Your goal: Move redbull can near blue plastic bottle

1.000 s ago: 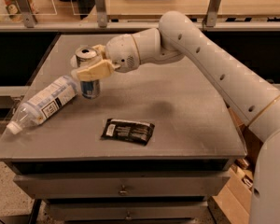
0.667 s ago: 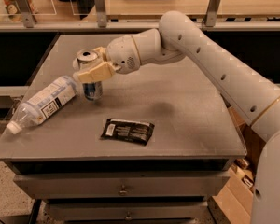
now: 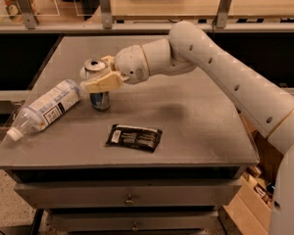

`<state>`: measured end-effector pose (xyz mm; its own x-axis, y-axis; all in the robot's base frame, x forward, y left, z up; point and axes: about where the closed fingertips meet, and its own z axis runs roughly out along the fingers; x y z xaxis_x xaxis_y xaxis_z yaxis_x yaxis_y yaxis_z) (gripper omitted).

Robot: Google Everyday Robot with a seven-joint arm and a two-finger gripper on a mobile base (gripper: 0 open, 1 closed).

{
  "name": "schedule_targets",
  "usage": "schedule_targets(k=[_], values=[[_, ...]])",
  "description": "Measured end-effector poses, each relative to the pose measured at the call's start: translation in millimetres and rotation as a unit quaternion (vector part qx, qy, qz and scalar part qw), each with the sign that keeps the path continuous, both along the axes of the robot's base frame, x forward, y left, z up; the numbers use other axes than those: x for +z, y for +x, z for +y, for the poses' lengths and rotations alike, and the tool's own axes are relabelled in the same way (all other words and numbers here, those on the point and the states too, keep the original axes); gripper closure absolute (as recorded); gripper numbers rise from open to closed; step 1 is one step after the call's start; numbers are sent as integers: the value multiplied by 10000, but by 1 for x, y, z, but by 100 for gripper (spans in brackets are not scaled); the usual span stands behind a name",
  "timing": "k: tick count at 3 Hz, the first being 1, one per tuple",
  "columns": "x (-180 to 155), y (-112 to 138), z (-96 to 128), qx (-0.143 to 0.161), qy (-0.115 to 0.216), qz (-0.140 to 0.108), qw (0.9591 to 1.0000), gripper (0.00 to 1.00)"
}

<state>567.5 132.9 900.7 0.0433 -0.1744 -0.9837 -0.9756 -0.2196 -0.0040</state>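
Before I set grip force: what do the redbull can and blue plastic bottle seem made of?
The redbull can: likely metal, shiny silver top. The blue plastic bottle: clear glossy plastic, see-through, white label possibly paper. The pincer sits at the can's upper part.

One raised front view down onto table (image 3: 210, 131), gripper (image 3: 91, 79) around redbull can (image 3: 100, 101)

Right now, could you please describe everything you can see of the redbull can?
The redbull can is a slim metal can with a silver top, its opening visible, and a blue and silver lower body. It stands upright on the grey table, beside the base of the lying blue plastic bottle, seemingly not touching it. The gripper is opening around its upper half, fingers on both sides.
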Motion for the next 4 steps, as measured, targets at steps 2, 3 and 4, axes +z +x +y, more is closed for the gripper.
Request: schedule_targets(k=[2, 3, 4], values=[[-8, 1, 13, 55, -108, 26, 9999, 13], [0, -1, 21, 90, -261, 33, 9996, 0], [9, -3, 27, 189, -470, 18, 9987, 0]])
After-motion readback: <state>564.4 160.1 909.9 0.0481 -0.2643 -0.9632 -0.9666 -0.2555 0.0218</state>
